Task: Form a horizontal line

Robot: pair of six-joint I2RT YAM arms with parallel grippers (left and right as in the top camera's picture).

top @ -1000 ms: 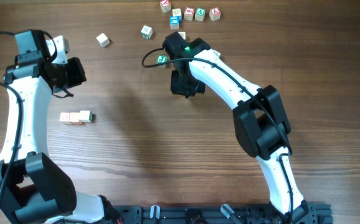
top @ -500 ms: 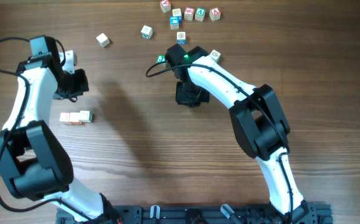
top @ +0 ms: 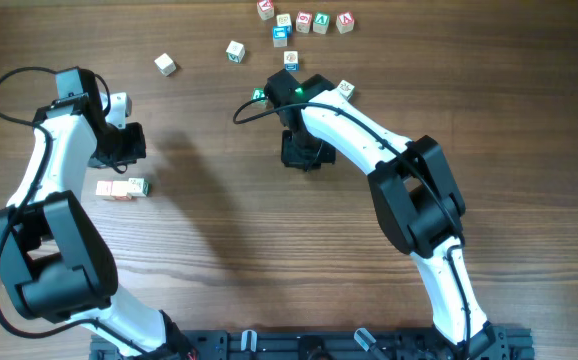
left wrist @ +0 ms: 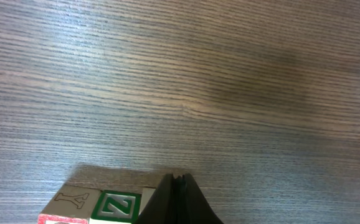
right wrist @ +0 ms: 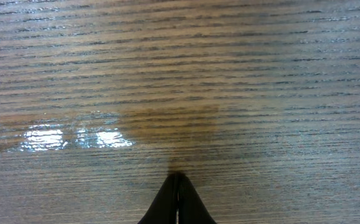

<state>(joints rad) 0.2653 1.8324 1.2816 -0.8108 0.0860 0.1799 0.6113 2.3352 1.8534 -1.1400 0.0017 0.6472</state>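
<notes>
Brown wood-grain table (top: 219, 250) fills the overhead view, with two white-and-black robot arms reaching in from the near edge. At the left side, the left arm (top: 39, 180) bends far and then back over the table. From the right side, the right arm (top: 369, 140) stretches toward the middle.

The left gripper (top: 119, 145) hangs just to the far side of the horizontal line (top: 122, 188), and its wrist camera shows the two fingers pressed together with nothing between them. The right gripper (top: 302, 152) is over bare wood near the centre, well apart from any cube. It too is pressed together and holds nothing.

The horizontal line is a short row of about three pale wooden letter cubes, touching side by side, lying left of centre. In the left wrist view a Y face and a green Z face show, while the dark fingertips hide part of the third cube.

Loose cubes (top: 304, 20) sit along the far edge, with a few more scattered nearer – one (top: 165, 65) lies far and left.

The row looks formed, so the step in hand seems to be a final check or tidy. Any next nudge would call for a light, level push along the row – too hard and the cubes would skew apart.
</notes>
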